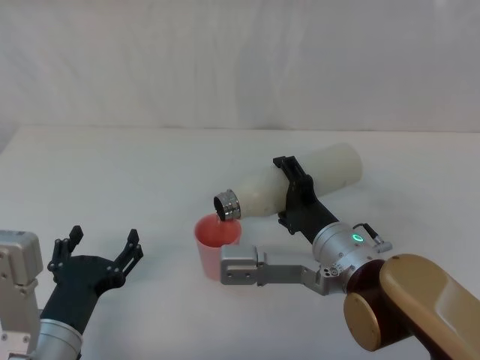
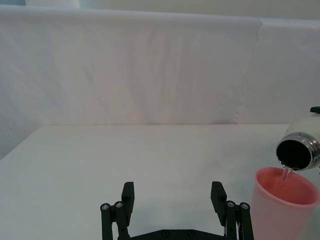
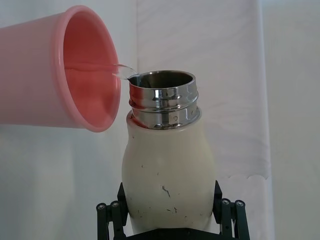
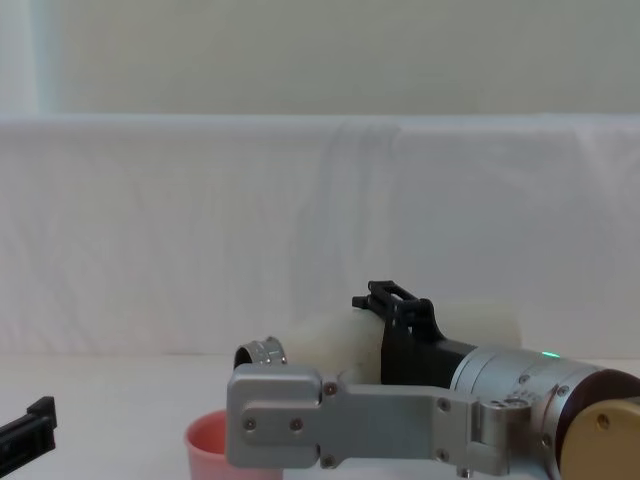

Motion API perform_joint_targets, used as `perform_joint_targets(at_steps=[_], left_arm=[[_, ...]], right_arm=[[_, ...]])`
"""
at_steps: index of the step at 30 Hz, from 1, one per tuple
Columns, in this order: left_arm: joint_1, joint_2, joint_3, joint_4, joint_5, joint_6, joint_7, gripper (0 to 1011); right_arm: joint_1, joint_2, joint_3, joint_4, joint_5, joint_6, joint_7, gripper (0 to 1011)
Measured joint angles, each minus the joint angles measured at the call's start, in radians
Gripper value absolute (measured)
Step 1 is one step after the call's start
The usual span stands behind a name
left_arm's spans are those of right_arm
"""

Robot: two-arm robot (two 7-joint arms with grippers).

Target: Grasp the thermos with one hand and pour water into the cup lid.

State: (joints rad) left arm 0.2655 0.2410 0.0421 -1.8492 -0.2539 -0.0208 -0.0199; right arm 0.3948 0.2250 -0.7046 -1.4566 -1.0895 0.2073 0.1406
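The cream-white thermos (image 1: 300, 184) is tipped nearly level above the table, its steel neck (image 1: 226, 205) over the rim of the pink cup lid (image 1: 215, 244). My right gripper (image 1: 292, 193) holds the thermos's body. In the right wrist view a thin stream of water runs from the thermos (image 3: 167, 180) mouth into the cup lid (image 3: 55, 80). The left wrist view shows the thermos's dark mouth (image 2: 296, 154) just above the cup lid (image 2: 282, 200), with water dripping in. My left gripper (image 1: 101, 251) is held open above the table at the lower left, apart from both.
A white table (image 1: 112, 172) stretches to a white cloth backdrop (image 1: 240, 60). My right arm's grey link (image 1: 262, 268) lies in front of the cup lid. In the chest view that link (image 4: 340, 420) hides most of the cup lid (image 4: 210, 440).
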Motion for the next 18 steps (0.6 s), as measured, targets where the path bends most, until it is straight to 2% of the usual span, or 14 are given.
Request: perform_joint_targets(at_steps=[18], left_arm=[[0.000,0.000,0.000,0.000,0.000,0.000,0.000,1001]], right_arm=[[0.005,-0.001,0.000,0.006,0.001,-0.001,0.000,962]])
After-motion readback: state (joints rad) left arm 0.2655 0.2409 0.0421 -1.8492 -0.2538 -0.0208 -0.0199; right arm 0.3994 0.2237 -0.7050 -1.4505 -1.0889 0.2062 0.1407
